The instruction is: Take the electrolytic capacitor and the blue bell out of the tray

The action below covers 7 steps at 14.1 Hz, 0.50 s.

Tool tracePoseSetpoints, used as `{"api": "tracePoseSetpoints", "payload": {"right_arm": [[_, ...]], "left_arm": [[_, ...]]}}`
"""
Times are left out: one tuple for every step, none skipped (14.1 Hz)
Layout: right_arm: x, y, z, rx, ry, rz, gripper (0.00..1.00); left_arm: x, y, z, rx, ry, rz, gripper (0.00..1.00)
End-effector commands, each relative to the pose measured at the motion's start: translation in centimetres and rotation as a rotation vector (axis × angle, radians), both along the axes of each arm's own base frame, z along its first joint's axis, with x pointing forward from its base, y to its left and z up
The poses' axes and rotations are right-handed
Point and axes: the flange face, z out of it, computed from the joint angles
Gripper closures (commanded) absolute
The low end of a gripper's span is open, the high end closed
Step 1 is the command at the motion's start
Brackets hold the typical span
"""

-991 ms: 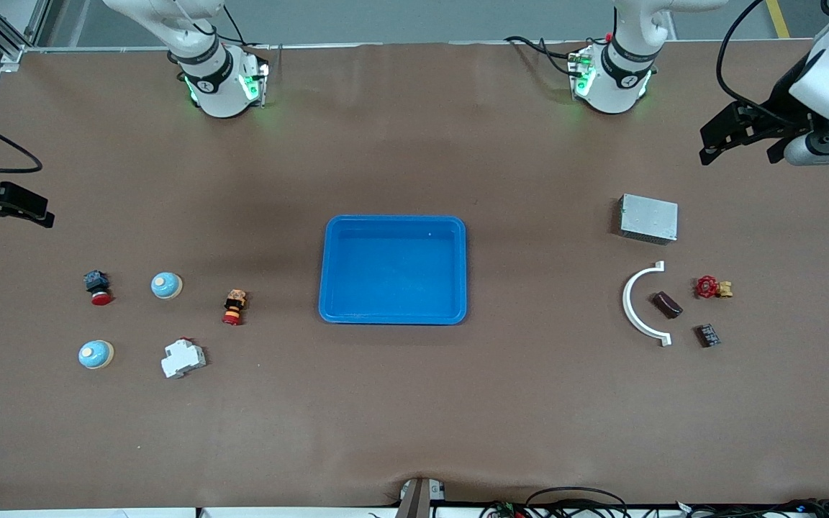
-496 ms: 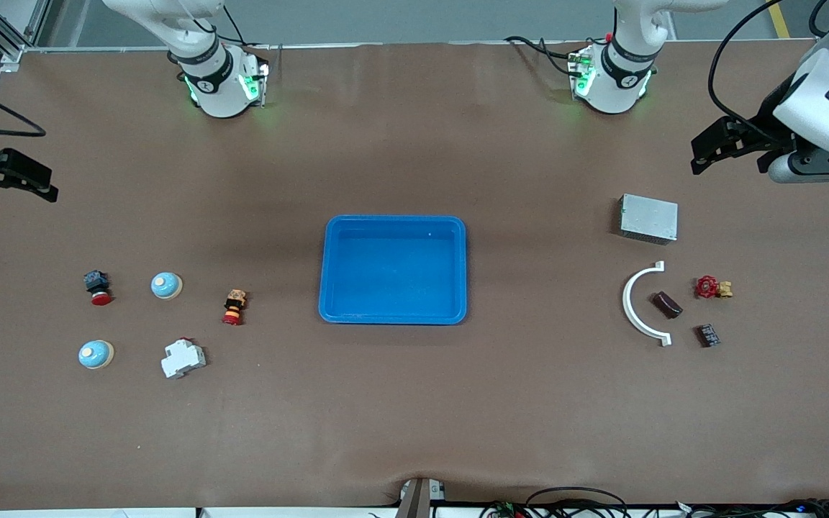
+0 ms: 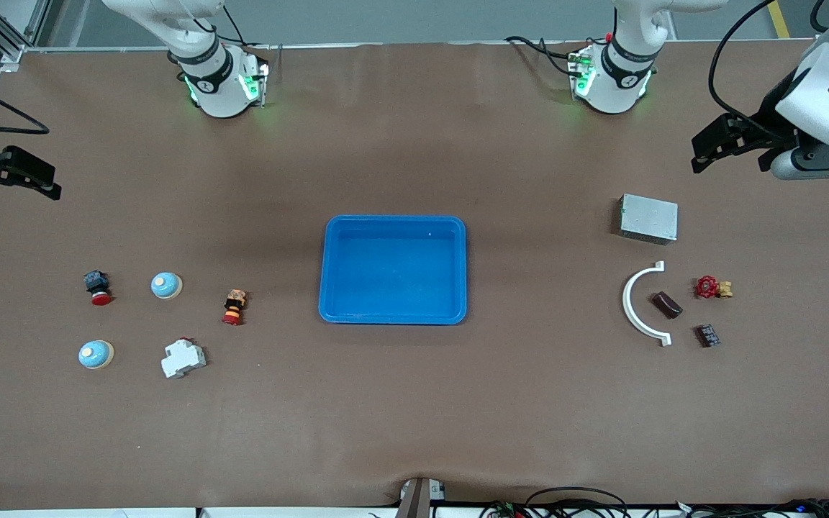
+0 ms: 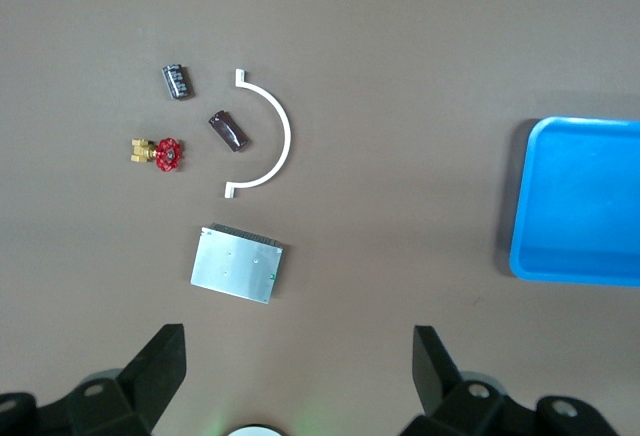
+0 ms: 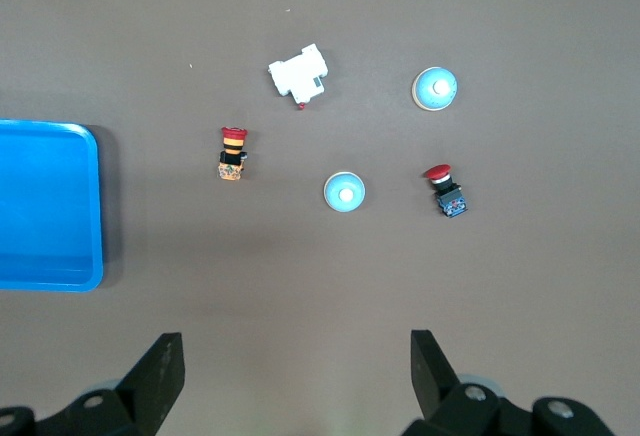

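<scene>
I see left gripper (image 3: 706, 147) spread, empty, high over tabletop (image 3: 414, 403) edge; right gripper (image 3: 44, 183) likewise. Capacitor (image 3: 707, 335) beside white arc (image 3: 637, 306); bell (image 3: 166, 285) near red button (image 3: 98, 286). Blue tray (image 3: 393, 314) central, nothing blocking.

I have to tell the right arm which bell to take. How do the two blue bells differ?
The first bell lies farther from the front camera, between the red-capped button and the orange-banded button. The second bell lies nearer the camera, beside the white breaker, closer to the table's end. Both are upright pale blue domes, untouched.
</scene>
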Motion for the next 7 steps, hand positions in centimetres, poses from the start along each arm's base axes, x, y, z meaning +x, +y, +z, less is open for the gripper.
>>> {"api": "tracePoseSetpoints", "payload": {"right_arm": [[-0.5, -0.1, 0.3, 0.002, 0.0, 0.0, 0.0], [-0.5, -0.1, 0.4, 0.002, 0.0, 0.0, 0.0], [-0.6, -0.1, 0.3, 0.002, 0.004, 0.0, 0.0], [-0.6, 0.1, 0.3, 0.002, 0.006, 0.003, 0.0], [-0.6, 0.1, 0.3, 0.002, 0.004, 0.003, 0.0], [-0.6, 0.1, 0.4, 0.002, 0.003, 0.003, 0.0], [-0.7, 0.2, 0.4, 0.004, 0.004, 0.005, 0.0]], "left_arm": [[-0.7, -0.8, 0.8, 0.004, -0.002, 0.03, 0.0], [-1.0, -0.9, 1.0, 0.005, -0.003, 0.03, 0.0], [-1.3, -0.6, 1.4, 0.003, -0.009, 0.036, 0.0], [-1.5, -0.4, 1.8, 0.002, -0.018, 0.038, 0.0], [-1.9, -0.3, 2.2, 0.002, -0.025, 0.038, 0.0], [-2.1, -0.2, 2.2, 0.004, -0.025, 0.029, 0.0], [-2.1, 0.2, 2.1, 0.009, -0.025, 0.026, 0.0]]}}
